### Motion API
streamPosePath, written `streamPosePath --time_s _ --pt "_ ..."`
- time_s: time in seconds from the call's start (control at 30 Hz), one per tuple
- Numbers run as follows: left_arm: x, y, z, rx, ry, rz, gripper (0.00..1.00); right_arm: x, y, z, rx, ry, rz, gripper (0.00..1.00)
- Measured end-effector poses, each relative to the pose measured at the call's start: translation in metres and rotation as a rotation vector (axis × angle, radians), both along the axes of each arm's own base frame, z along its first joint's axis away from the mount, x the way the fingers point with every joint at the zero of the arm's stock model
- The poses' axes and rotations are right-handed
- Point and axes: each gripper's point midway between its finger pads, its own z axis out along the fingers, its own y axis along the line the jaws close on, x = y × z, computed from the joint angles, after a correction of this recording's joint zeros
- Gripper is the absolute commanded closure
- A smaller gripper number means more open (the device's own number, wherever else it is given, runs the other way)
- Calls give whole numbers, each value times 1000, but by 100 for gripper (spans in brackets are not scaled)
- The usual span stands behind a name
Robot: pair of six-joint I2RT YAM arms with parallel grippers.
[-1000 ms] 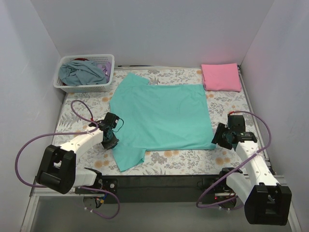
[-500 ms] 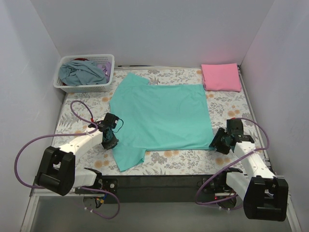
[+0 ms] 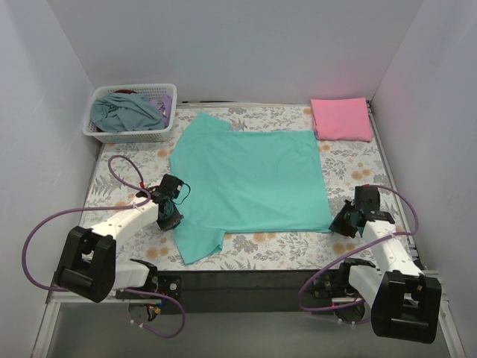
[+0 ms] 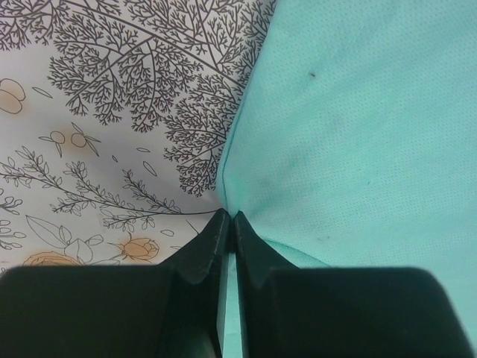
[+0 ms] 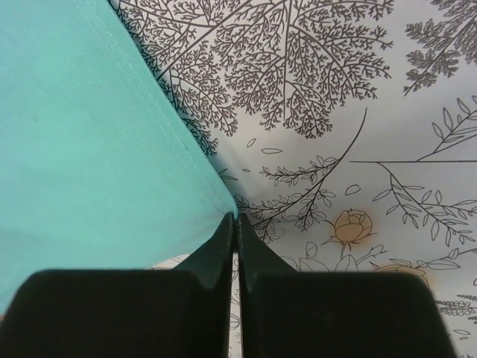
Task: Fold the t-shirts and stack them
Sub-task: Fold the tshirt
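Observation:
The teal-green t-shirt (image 3: 250, 175) lies spread flat in the middle of the floral table, one sleeve toward the front left. At the shirt's left edge by that sleeve, my left gripper (image 3: 172, 214) is shut, and the left wrist view shows teal cloth (image 4: 358, 134) pinched between its jaws (image 4: 229, 216). My right gripper (image 3: 343, 222) is shut at the shirt's front right corner. In the right wrist view its tips (image 5: 233, 218) close on the very point of the hem (image 5: 82, 149). The pink t-shirt (image 3: 341, 118) lies folded at the back right.
A white lattice basket (image 3: 127, 136) holding grey-blue and purple clothes stands at the back left corner. White walls close in the table on three sides. Purple cables loop beside both arms near the front edge.
The right arm moved forward and lowered to the shirt's front right corner, and its jaws closed there. The left gripper tightened on the shirt's left edge without shifting.

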Motion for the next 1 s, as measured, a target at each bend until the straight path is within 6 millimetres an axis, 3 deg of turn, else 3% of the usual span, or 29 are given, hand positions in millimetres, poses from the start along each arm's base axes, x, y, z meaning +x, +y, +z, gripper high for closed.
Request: streamPosePath --time_s 0.33,0.57,0.87,1.0 --pt "-1 5 1 -10 9 33 100 -6 -1 2 27 15 -20 99" --pt "0 3 7 -29 21 39 100 0 2 17 45 -5 28 99" --pt "46 -12 58 -67 -86 20 100 39 1 61 26 -110 119 99" --pt "62 -14 66 -67 -87 17 100 50 -1 62 23 -89 137 99"
